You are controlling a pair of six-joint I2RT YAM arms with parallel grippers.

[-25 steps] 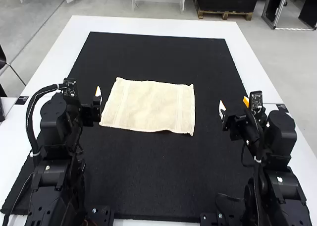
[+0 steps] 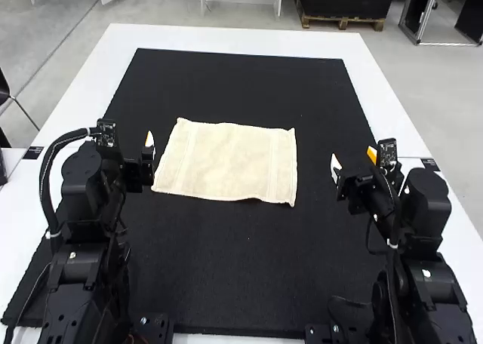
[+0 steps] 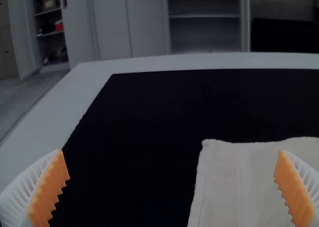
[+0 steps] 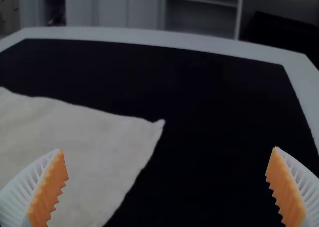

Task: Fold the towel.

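So the left claw is wide open with nothing in it, parked just off the left edge of the towel. From that claw the towel is off to its right, and in the left wrist view the far left corner shows in the gap between the fingers. The right claw is open and empty too, but it's out past the towel's right edge with a noticeably bigger gap, so the towel is over to its left. Basically the towel sits between the two, and the left one is clearly nearer.

Towel itself is spread out on the black mat on the worktop, with a little ripple along its near edge. Can't tell if there's already a fold in it, tbh. Its long side looks to run across from the left claw's side to the right claw's side, maybe a touch skewed.

I'd say this is right at the start, lining up for the first grab. If it's a two-handed fold, the left needs a short hop in and down to a corner, while the right has to travel further left to reach its own end. Main risk imo is the right one stopping short and pinching only mat, or one side lifting first and dragging the towel crooked
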